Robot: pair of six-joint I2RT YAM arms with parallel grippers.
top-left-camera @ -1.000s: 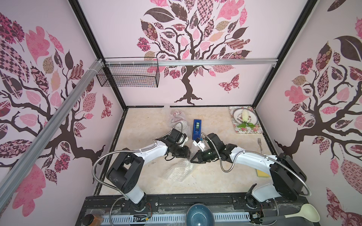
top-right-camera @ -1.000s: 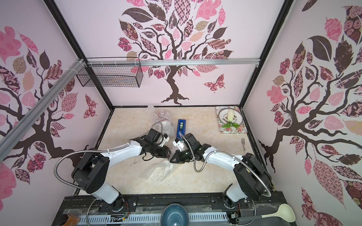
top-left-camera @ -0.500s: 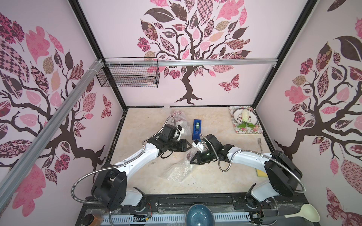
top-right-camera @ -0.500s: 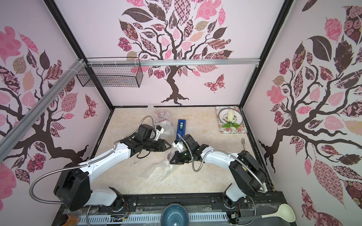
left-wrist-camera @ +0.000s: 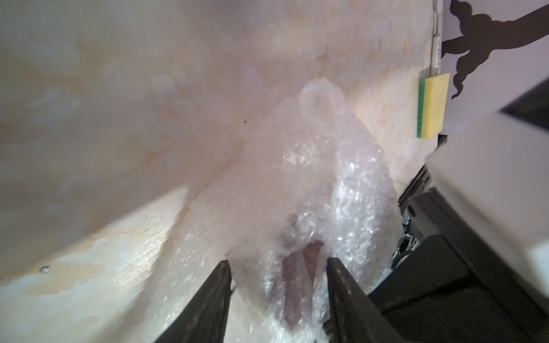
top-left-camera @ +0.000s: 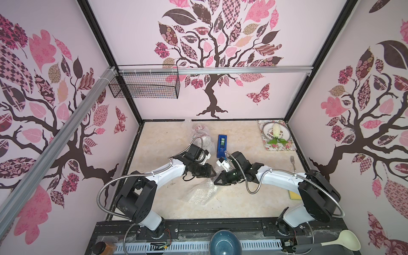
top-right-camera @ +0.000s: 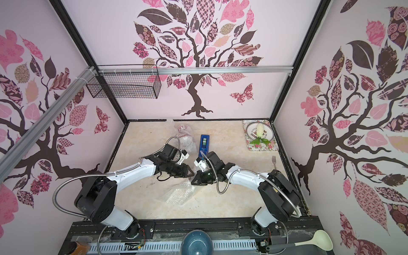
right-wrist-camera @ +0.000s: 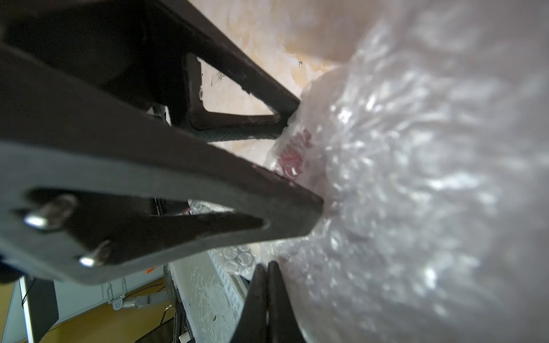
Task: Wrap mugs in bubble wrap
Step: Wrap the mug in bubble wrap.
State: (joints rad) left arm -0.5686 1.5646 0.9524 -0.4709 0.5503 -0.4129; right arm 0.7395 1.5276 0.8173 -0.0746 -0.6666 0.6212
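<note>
In the left wrist view a mug [left-wrist-camera: 312, 184] lies on the table bundled in bubble wrap [left-wrist-camera: 356, 208], white with red showing through the film. My left gripper [left-wrist-camera: 277, 264] stands open, its fingers on either side of the red part. The right wrist view shows those left fingers [right-wrist-camera: 297, 208] touching the bubble wrap [right-wrist-camera: 416, 178]. My right gripper [right-wrist-camera: 266, 267] is shut, its tips against the wrap. In both top views the left gripper [top-left-camera: 210, 173] and right gripper [top-left-camera: 217, 181] meet at mid-table and hide the mug. Loose bubble wrap [top-left-camera: 198, 194] trails toward the front.
One more wrapped bundle lies at the back beside a blue tape dispenser [top-left-camera: 221, 143]. At the right are a floral tray [top-left-camera: 291, 145], a fork [top-left-camera: 292, 161] and a yellow sponge [top-left-camera: 294, 195]. A blue bowl [top-left-camera: 223, 242] and a ladle [top-left-camera: 344, 240] sit on the front rail.
My left arm swung toward the back and came back to the bundle, and its jaws now stand wider. The right gripper has stayed shut in place.
</note>
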